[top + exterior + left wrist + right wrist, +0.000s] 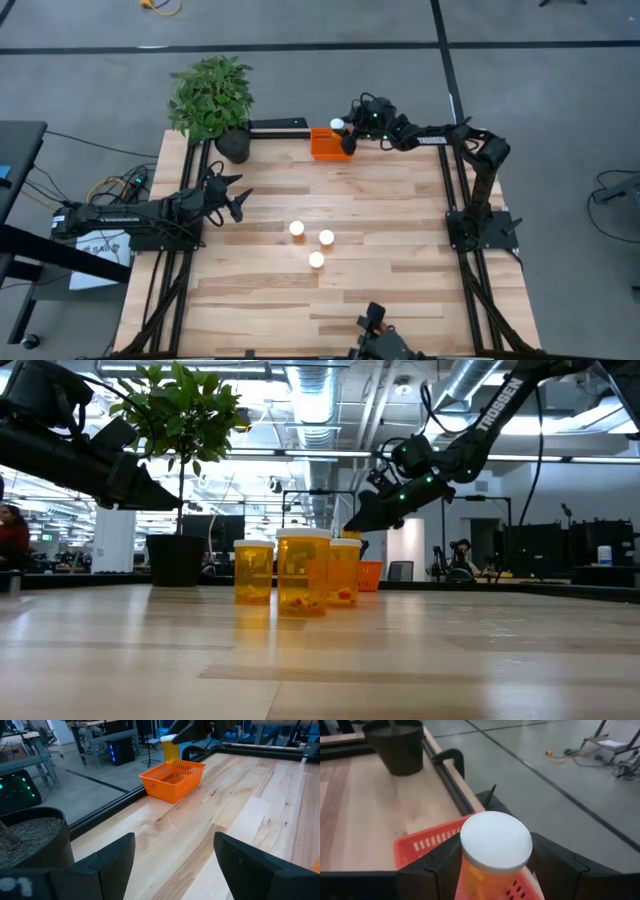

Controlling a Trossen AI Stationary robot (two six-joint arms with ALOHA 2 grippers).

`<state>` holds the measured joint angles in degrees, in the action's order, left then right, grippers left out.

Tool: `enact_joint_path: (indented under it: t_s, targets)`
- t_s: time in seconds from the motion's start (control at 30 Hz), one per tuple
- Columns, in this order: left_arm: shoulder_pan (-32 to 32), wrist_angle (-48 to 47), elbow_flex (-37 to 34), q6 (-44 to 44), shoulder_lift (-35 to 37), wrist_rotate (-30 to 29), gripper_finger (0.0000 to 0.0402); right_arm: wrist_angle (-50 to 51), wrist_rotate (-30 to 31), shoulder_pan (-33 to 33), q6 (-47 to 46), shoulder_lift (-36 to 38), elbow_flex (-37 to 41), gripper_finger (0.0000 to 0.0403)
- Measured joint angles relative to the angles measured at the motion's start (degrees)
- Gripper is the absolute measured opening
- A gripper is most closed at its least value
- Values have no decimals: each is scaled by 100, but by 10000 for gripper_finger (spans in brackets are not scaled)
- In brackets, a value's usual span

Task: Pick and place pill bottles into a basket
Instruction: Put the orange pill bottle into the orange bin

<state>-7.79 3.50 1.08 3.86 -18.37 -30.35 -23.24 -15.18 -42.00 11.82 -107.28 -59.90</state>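
1. The worktop has three bottles standing close together in the middle, waiting.
2. The basket sits at the far edge.
3. The right end effector squeezes one bottle above the basket, ready to drop it.
4. The left end effector waits, fingers apart.

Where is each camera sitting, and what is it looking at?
High view: above, looking down; both arms, basket, three pill bottles.
Low view: tabletop level, facing the room; bottles close, arms overhead.
Left wrist view: own open fingers, facing the basket.
Right wrist view: right gripper holding a capped bottle over the basket.
Shared: every view shows the basket.
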Motion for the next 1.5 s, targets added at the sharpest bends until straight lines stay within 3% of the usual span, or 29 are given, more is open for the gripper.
enact_joint_path:
  t_s: [0.5, 1.5]
  targets:
    - [-1, -1, 2, 0, 0, -1, 263, 564, 328, -60, -175, 0, 2, 207]
    - [-2, -1, 0, 2, 2, 0, 263, 820, 306, -116, -152, 2, 7, 212]
